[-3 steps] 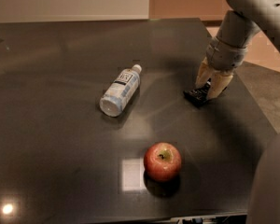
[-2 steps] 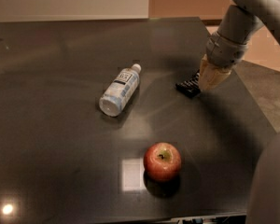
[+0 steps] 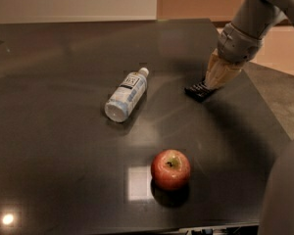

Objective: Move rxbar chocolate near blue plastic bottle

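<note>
So the gripper is over at about 3 o'clock from the blue plastic bottle, fingers raised just above one end of the rxbar chocolate. The rest of the bar pokes out toward 9 o'clock, lying on the dark table. The gripper isn't holding it, and the far end leads toward the bottle. The bottle lies on its side, cap pointing to 1 o'clock, well apart from the bar. A red apple sits at 5 o'clock from the bottle, out of the way I'd say.
</note>
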Controlling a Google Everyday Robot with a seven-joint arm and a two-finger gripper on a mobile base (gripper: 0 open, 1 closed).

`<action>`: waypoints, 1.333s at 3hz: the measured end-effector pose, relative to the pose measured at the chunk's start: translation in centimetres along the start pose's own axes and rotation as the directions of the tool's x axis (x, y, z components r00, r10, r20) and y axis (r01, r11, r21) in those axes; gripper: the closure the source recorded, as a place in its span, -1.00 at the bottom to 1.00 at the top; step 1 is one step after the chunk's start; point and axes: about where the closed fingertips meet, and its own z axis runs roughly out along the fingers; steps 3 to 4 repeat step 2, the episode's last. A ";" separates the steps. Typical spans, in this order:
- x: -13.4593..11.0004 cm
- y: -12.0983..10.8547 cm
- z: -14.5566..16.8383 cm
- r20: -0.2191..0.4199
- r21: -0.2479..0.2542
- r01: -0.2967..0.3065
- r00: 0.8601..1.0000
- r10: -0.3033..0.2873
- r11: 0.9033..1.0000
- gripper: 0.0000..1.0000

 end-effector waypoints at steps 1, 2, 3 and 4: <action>0.1 -1.1 0.3 -0.002 0.035 0.001 1.000 -0.001 0.999 0.66; 0.2 -2.0 0.5 -0.004 0.062 0.002 1.000 -0.001 0.998 0.17; 0.2 -2.0 0.5 -0.004 0.062 0.002 1.000 -0.001 0.998 0.17; 0.2 -2.0 0.5 -0.004 0.062 0.002 1.000 -0.001 0.998 0.17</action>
